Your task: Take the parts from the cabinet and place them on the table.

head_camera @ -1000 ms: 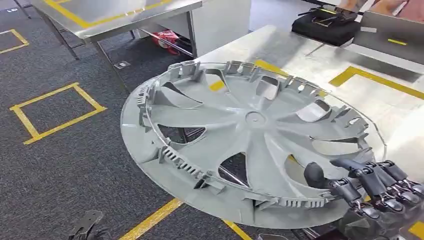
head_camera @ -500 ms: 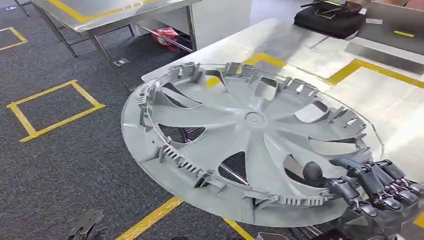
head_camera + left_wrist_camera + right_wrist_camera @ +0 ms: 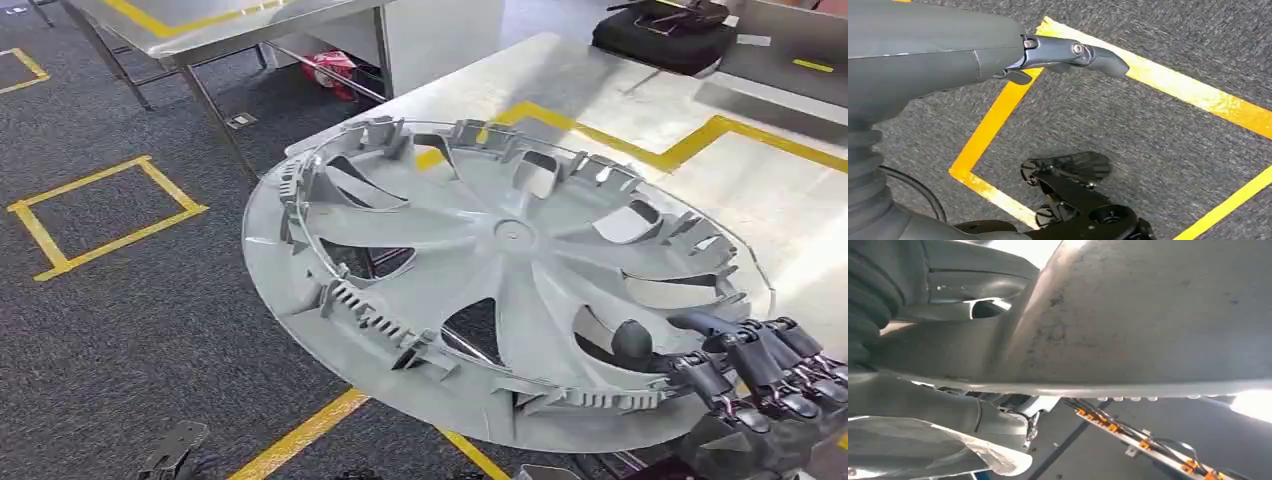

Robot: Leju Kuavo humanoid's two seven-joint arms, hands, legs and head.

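Observation:
A large grey wheel cover (image 3: 505, 235), inner ribbed side up, hangs tilted above the carpet and the near edge of the steel table (image 3: 600, 90). My right hand (image 3: 750, 375) grips its rim at the lower right, thumb on top and dark fingers curled over the edge. The right wrist view has the cover's smooth underside (image 3: 1148, 315) close up, with my right hand (image 3: 923, 405) beneath it. My left hand (image 3: 1068, 52) hangs over the grey carpet with a finger stretched out and nothing in it.
Yellow tape lines (image 3: 690, 150) mark the table top. A black bag (image 3: 665, 35) lies at the table's far end. A second steel table (image 3: 230, 25) stands at the back left with a red item (image 3: 335, 70) beneath it. A yellow taped square (image 3: 100, 210) marks the carpet.
The whole view has shifted slightly, so the table and floor marks sit a bit higher in the picture. The wheel cover stays in my right hand's grip.

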